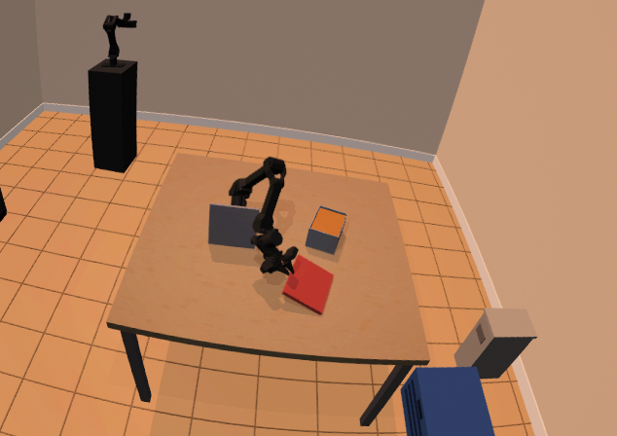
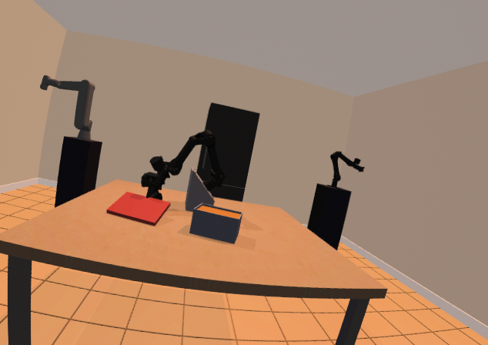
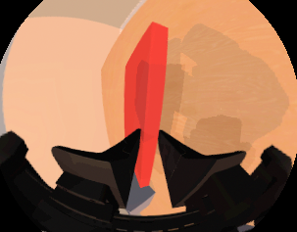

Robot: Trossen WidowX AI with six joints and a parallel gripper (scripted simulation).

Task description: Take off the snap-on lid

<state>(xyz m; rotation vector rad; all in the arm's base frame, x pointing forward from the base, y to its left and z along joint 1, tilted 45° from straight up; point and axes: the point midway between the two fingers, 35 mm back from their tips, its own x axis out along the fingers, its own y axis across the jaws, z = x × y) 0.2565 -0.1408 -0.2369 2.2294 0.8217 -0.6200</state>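
Observation:
The red lid (image 1: pixel 314 287) (image 2: pixel 138 209) (image 3: pixel 152 77) lies almost flat over the table, its plain outer face up. My gripper (image 1: pixel 291 271) (image 2: pixel 149 195) (image 3: pixel 150 133) is shut on the lid's edge nearest the arm; the edge sits narrowly between the fingertips in the wrist view. Whether that edge is slightly raised, and how firmly it is held, is hard to tell. The dark blue-grey storage box (image 1: pixel 321 240) (image 2: pixel 215 226) stands upright and open, with an orange inside showing. The lid lies apart from it.
A grey upright panel (image 1: pixel 232 227) (image 2: pixel 193 193) stands beside the arm, left of the box in the top view. The table (image 1: pixel 199 291) (image 2: pixel 129 246) has its near edge beyond the lid in the top view. Other robots on black pedestals stand away from the table.

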